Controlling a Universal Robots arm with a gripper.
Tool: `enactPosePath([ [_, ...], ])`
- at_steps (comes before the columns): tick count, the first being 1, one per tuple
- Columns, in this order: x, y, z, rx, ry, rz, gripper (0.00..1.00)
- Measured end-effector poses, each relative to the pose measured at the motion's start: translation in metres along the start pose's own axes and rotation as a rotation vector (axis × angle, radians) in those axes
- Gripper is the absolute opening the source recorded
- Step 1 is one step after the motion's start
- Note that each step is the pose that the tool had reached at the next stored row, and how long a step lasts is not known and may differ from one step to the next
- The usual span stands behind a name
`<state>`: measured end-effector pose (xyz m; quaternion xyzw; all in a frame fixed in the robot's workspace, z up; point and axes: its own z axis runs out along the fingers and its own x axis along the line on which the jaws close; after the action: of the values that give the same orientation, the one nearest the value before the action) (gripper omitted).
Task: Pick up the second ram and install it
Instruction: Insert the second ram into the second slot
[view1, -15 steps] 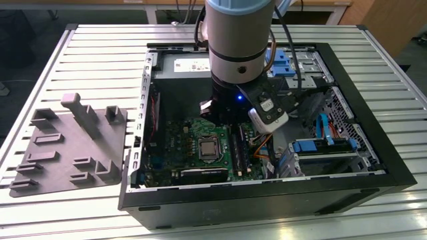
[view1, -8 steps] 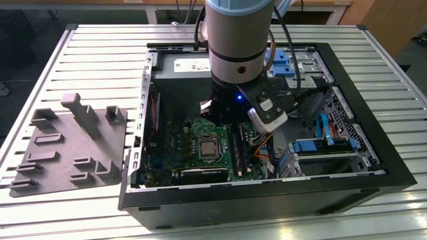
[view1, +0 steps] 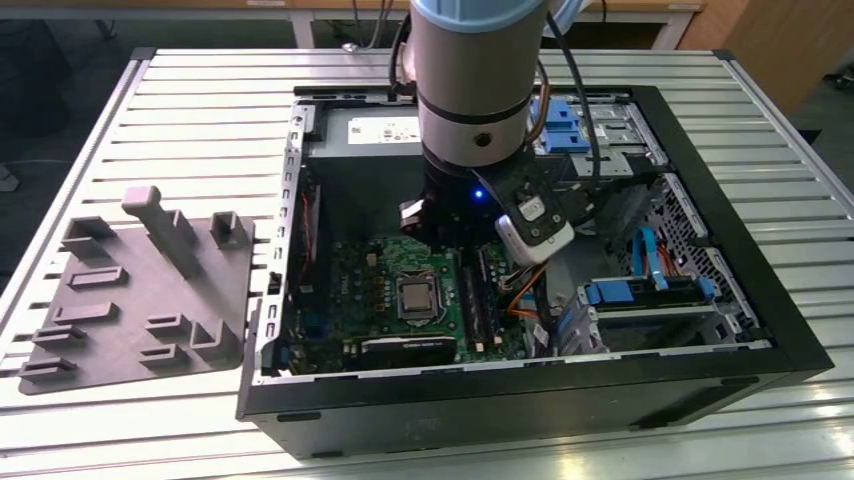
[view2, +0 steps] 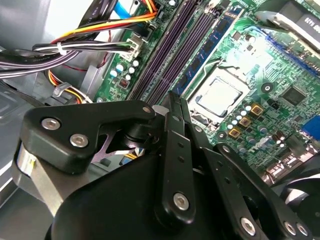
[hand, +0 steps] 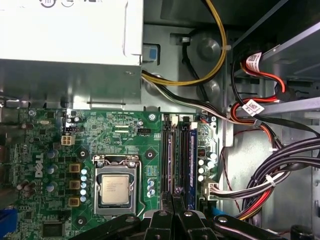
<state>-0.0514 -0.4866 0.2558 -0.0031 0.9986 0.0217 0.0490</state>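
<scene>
My gripper (view2: 173, 100) is down inside the open computer case (view1: 747, 370), over the motherboard (hand: 125, 140). Its two black fingers (hand: 172, 200) stand shut together right above the black memory slots (hand: 172, 155) beside the processor (hand: 116, 189). A dark narrow strip that may be the second ram (hand: 177, 160) runs along the slots straight into my fingertips. I cannot tell whether it is pinched between them or sits in a slot. One stick with blue on its face (view2: 210, 47) stands in a neighbouring slot.
Bundles of black, yellow and red cables (hand: 280, 170) lie close to the slots on the side away from the processor. The power supply (hand: 70, 30) sits past the board's end. A grey moulded tray (view1: 134, 300) with posts lies on the table at the exterior view's left.
</scene>
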Motion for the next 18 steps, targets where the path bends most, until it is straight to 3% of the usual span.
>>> enactPosePath([
  [18, -0.0008, 0.0028, 0.0106, -0.0011, 0.0000, 0.000, 0.11],
])
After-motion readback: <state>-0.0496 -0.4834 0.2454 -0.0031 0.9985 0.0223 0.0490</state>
